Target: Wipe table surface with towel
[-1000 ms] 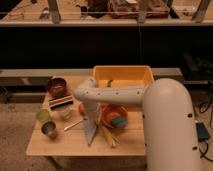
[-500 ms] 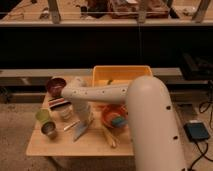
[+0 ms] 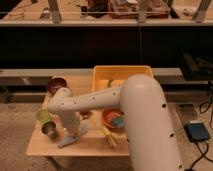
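A grey-blue towel (image 3: 69, 140) lies on the front left of the wooden table (image 3: 90, 148). My gripper (image 3: 73, 131) points down at the end of the white arm (image 3: 100, 102) and is shut on the towel's middle, pressing it to the tabletop. The arm reaches in from the right and hides the middle of the table.
A green cup (image 3: 43, 115) and a metal cup (image 3: 49, 130) stand just left of the towel. A dark red bowl (image 3: 56, 84) is at the back left, a yellow bin (image 3: 122, 77) at the back. An orange bowl (image 3: 114, 119) and a yellow object (image 3: 108, 137) lie to the right.
My gripper has swept left along the table's front with the towel, from near the orange bowl to beside the cups. The other objects have not moved.
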Available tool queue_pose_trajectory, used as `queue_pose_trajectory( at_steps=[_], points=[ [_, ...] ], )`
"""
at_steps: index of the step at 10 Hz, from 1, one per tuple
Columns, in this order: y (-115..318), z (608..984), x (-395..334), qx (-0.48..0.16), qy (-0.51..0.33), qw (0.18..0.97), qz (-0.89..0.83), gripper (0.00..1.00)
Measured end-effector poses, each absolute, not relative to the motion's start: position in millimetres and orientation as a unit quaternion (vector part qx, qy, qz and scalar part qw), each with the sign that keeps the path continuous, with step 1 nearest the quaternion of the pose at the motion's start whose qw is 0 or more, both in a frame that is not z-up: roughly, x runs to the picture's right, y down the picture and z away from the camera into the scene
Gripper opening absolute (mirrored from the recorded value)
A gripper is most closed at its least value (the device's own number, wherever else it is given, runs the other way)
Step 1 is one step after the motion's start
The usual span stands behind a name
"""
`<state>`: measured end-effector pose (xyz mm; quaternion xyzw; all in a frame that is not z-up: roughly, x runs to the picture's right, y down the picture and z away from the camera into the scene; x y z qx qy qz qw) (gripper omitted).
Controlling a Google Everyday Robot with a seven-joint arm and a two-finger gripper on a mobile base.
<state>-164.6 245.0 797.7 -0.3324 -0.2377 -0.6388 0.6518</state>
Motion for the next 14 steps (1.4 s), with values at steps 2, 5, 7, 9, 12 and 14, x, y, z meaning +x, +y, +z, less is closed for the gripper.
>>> queue_pose_trajectory(
  at_steps=[2, 5, 7, 9, 12, 14],
  points=[
    [258.7, 789.5, -145.1, -0.338, -0.240, 0.648, -0.639, 0.00],
    [262.0, 786.3, -97.7, -0.343, -0.239, 0.658, -0.626, 0.00],
    [261.4, 786.5, -69.6, -0.350, -0.229, 0.671, -0.613, 0.00],
    [246.4, 790.9, -49.3, -0.351, -0.211, 0.695, -0.591, 0.00],
    [207.6, 811.1, -43.7, -0.338, -0.202, 0.722, -0.570, 0.00],
    [189.1, 826.1, -56.3, -0.334, -0.204, 0.727, -0.564, 0.00]
  ],
)
